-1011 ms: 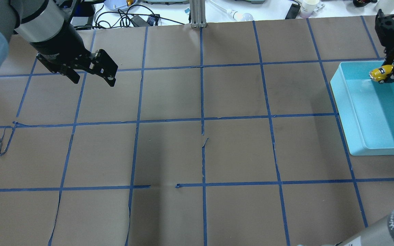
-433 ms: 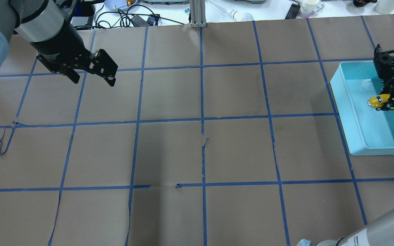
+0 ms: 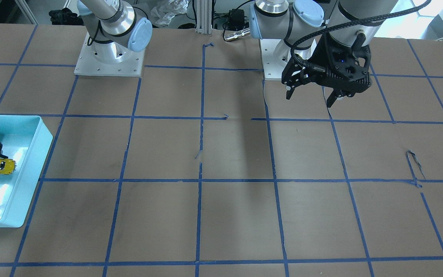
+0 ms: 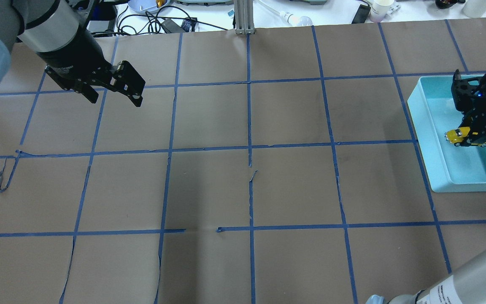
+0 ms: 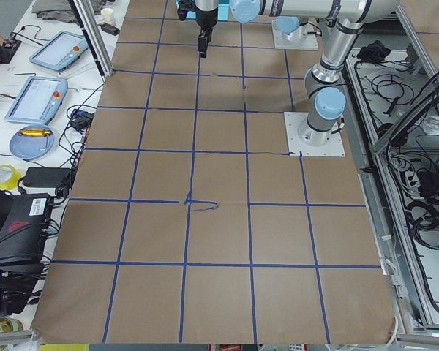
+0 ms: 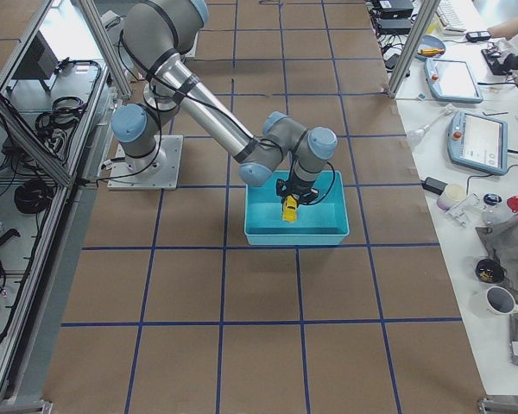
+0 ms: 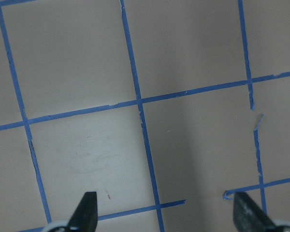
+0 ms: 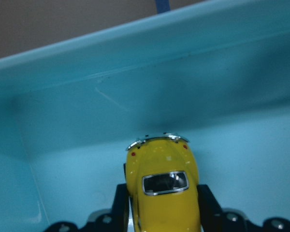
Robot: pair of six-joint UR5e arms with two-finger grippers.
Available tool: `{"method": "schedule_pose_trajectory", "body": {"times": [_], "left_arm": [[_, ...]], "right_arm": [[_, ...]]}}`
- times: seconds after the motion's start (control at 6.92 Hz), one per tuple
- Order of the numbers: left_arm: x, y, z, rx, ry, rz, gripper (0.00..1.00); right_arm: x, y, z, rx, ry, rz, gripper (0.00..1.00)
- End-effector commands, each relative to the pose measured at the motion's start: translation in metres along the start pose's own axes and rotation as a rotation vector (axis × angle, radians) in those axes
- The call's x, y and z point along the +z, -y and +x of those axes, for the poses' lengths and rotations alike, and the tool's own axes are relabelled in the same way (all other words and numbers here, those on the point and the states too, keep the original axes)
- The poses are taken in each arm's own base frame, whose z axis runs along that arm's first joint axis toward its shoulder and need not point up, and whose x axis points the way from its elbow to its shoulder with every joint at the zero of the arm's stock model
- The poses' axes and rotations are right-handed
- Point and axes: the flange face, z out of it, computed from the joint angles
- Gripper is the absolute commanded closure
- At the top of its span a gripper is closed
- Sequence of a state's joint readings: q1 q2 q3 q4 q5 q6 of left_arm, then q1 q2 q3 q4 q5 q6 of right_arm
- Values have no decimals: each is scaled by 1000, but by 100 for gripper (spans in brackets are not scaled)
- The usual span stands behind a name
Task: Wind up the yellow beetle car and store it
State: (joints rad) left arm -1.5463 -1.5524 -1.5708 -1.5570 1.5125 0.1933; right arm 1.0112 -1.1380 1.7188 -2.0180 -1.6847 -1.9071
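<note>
I'm gripping the yellow beetle car (image 4: 458, 136) in the right end effector (image 4: 475, 137) inside the teal tray (image 4: 437, 169); only releasing seems left. The left end effector (image 4: 115, 100) is hanging spread and empty.

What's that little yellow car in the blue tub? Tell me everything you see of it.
The yellow beetle car is a glossy toy with a rounded body, a dark window and silvery trim. The right claw pinches its sides, holding it inside the blue tub, near one wall. Whether its wheels touch the floor is unclear.
</note>
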Motion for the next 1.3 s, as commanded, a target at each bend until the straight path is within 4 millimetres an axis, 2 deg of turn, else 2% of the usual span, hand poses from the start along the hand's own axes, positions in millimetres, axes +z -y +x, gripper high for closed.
{"method": "schedule_pose_trajectory", "body": {"times": [0.0,0.14,0.29,0.43,0.58,0.72,0.87,1.01,1.16], "left_arm": [[0,0,0,0,0,1,0],[0,0,0,0,-1,2,0],[0,0,0,0,0,1,0],[0,0,0,0,0,1,0],[0,0,0,0,0,1,0],[0,0,0,2,0,1,0],[0,0,0,0,-1,2,0],[0,0,0,2,-1,2,0],[0,0,0,2,0,1,0]], "right_arm": [[-6,-1,3,13,-14,-1,0],[-14,-1,-1,23,-20,-3,0],[-47,-2,-13,60,-62,-26,0],[-100,5,-39,125,-126,-31,1],[-143,13,-70,288,-149,-17,0],[-164,23,-89,502,-144,41,0],[-185,37,-102,743,-109,102,0],[-215,76,-118,913,-84,120,0],[-233,113,-135,1124,-30,116,0]]}}
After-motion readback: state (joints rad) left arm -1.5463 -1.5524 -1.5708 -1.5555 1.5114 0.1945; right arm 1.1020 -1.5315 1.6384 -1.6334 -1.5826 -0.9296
